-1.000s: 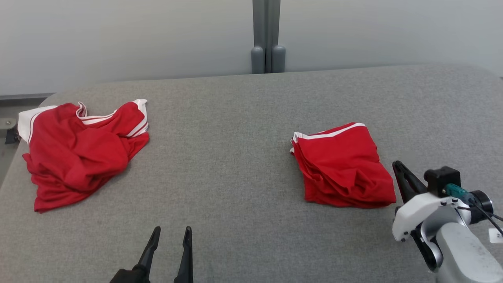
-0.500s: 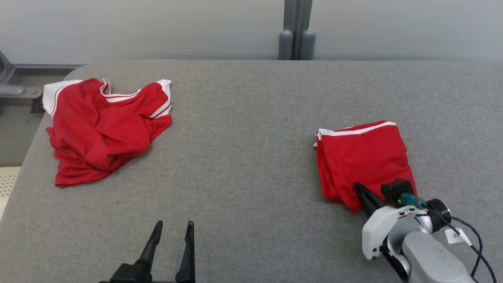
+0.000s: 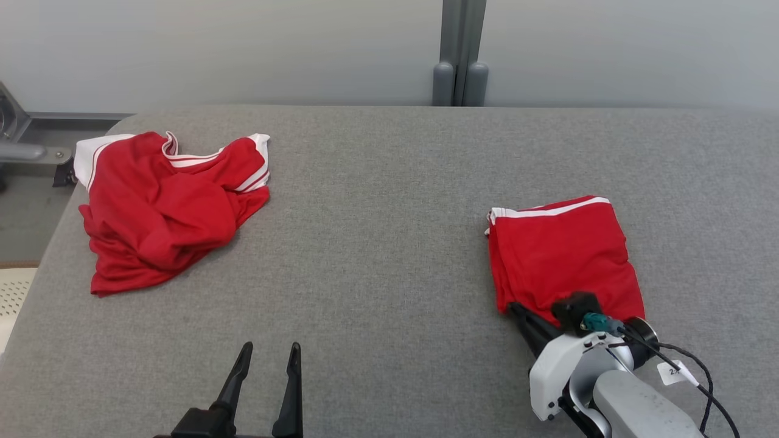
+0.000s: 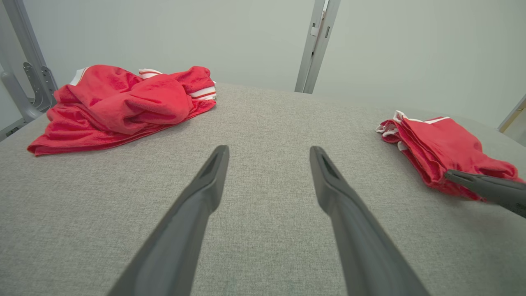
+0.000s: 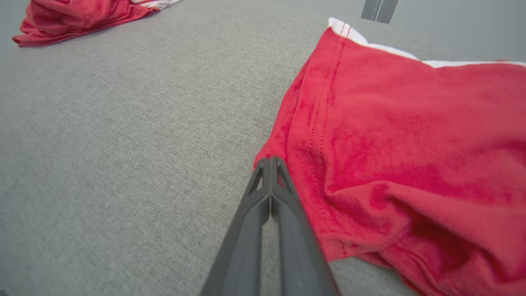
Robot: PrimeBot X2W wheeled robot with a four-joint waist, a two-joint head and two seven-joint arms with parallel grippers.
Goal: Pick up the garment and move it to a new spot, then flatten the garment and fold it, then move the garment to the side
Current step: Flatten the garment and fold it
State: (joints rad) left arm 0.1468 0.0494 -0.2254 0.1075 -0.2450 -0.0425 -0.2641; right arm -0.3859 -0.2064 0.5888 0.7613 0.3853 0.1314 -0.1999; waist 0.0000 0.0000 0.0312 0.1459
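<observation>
Seemingly a test lab: grey padded table (image 3: 389, 255), plain partition panels (image 3: 243, 48), metal post (image 3: 461, 36).

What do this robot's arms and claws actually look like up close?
The left gripper and right gripper each have two long, dark, tapering fingers. Behind the right one sits a white moulded wrist shell, then a grey forearm. On top is a small black box with a teal plug. A black cable loops back past a little white tag.
</observation>
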